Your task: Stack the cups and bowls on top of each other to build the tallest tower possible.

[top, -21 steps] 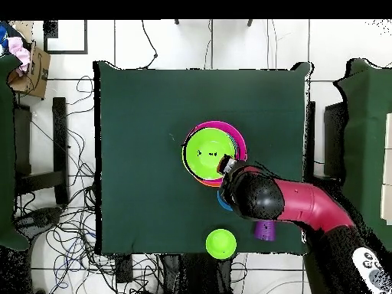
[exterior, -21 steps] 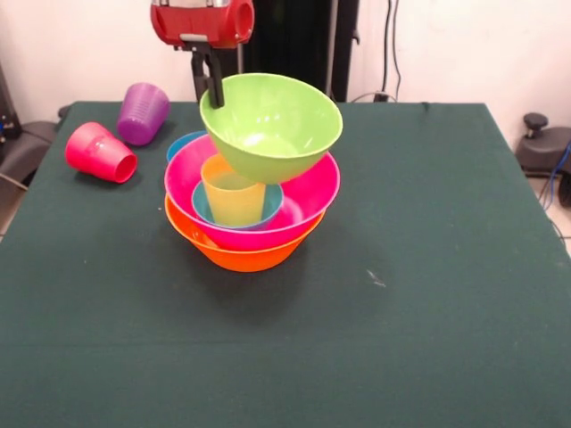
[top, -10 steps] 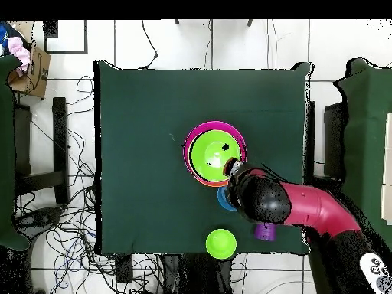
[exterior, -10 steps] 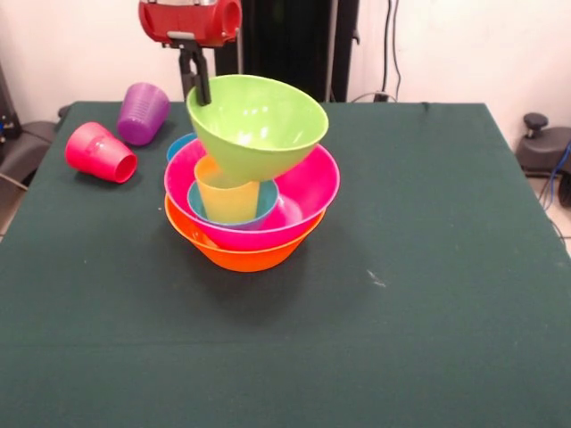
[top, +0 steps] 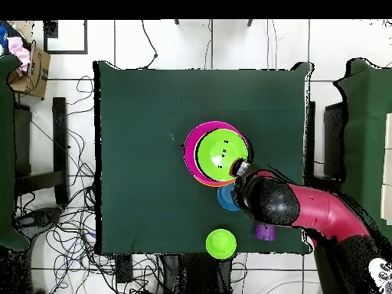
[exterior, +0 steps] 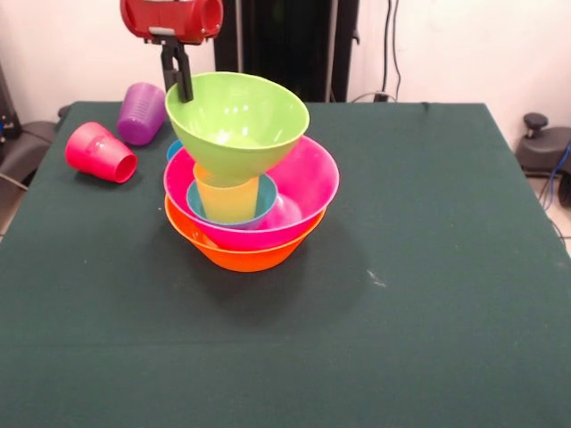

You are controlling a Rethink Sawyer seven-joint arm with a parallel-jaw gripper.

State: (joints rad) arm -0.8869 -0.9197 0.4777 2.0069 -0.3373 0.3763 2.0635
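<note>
Since a second ago the medium green bowl [exterior: 237, 122] has shifted toward the picture's left in the front view and tipped back a little closer to level, and the arm [top: 306, 210] has shifted with it.

On the dark green table [exterior: 419, 294] the tower [exterior: 250, 201] stands a little left of centre in the front view. Its base is the large orange bowl [exterior: 241, 254], glossy and upright. The pink bowl [exterior: 308, 192] sits nested in it, slightly wider at the rim. Inside the pink bowl is a small blue bowl [exterior: 198, 203], and the translucent yellow cup [exterior: 229, 198] stands upright in that. The medium green bowl is on top, tilted so its mouth faces up and toward the camera, its underside touching the yellow cup's rim.

Another blue bowl [top: 226, 199] lies on the table just behind the tower, mostly hidden in the front view. A small green bowl [top: 220, 243] sits well apart near the table edge in the overhead view.

The purple cup [exterior: 143, 113] and the red cup [exterior: 100, 152] lie tipped on their sides near the table's far left corner in the front view, close to each other.

The gripper [exterior: 179, 78] hangs from the red wrist and is pinched on the green bowl's far left rim, fingers [exterior: 185, 82] closed over the edge.
</note>
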